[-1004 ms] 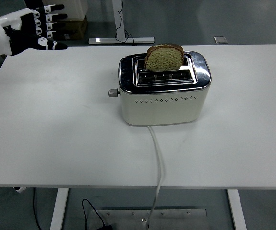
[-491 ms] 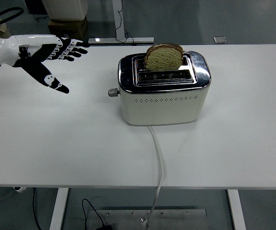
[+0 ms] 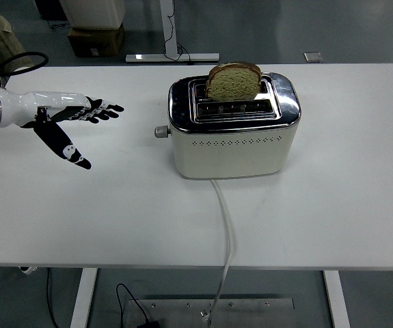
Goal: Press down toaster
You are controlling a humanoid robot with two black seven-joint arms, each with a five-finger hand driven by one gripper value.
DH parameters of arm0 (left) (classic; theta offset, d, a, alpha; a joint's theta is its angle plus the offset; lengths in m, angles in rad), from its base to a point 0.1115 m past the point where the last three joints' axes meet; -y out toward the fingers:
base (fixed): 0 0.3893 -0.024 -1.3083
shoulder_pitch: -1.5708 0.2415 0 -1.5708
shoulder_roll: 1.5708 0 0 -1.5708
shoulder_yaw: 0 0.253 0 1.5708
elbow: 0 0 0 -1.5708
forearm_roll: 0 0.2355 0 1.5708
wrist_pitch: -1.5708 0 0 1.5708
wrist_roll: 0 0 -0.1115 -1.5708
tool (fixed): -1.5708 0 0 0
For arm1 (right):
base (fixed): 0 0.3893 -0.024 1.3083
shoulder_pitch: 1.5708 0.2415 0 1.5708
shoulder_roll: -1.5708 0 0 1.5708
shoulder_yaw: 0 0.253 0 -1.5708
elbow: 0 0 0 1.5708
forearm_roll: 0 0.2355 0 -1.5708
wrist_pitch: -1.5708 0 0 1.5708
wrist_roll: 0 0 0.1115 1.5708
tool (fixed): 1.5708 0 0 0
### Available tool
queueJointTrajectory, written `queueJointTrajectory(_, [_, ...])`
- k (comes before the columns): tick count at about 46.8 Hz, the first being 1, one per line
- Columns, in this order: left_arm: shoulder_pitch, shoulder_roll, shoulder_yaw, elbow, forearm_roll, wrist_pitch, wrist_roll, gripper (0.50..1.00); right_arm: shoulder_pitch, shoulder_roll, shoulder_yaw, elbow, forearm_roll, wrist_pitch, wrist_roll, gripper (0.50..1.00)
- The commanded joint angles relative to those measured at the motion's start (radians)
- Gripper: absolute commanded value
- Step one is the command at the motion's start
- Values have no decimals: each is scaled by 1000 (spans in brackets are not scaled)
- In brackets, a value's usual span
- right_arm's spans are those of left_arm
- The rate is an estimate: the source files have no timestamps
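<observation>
A cream and chrome toaster (image 3: 234,130) stands in the middle of the white table (image 3: 80,212). A slice of brown bread (image 3: 233,80) stands high in its far slot. Its small grey lever knob (image 3: 160,132) sticks out of the left end, in the raised position. My left hand (image 3: 80,123) is over the table's left part, flat, with fingers spread towards the toaster and the thumb (image 3: 70,149) pointing down towards the near edge. It holds nothing and is about a hand's length left of the knob. My right hand is out of view.
The toaster's white cord (image 3: 225,225) runs from its front over the table's near edge to the floor. Beyond the far edge are a table-leg base (image 3: 172,57) and a cardboard box (image 3: 97,37) on the floor.
My left hand has come down from the far left corner, dropped lower over the table and moved nearer the toaster's left end. The toaster and bread have not moved.
</observation>
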Motion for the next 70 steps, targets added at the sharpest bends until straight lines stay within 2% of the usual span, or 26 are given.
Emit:
queueJointTrajectory(1, [13, -16, 0, 3, 2, 23, 0, 1000, 0, 0, 0, 0, 0, 0, 0, 998])
queueJointTrajectory(14, [36, -112, 0, 49, 13, 38, 0, 1000, 0, 0, 0, 0, 0, 0, 0, 998])
queueJointTrajectory(23, [55, -155, 0, 52, 16, 75, 0, 1000, -1, 0, 2, 0, 0, 0, 0, 998])
queueJointTrajectory(47, [84, -158, 1, 78, 30, 76, 0, 1000, -1, 0, 2, 0, 2, 0, 0, 998])
queueJointTrajectory(52, [96, -184, 1, 100, 34, 76, 0, 1000, -1, 0, 2, 0, 2, 0, 0, 998])
queueJointTrajectory(70, [85, -200, 1, 107, 34, 76, 0, 1000, -1, 0, 2, 0, 2, 0, 0, 998])
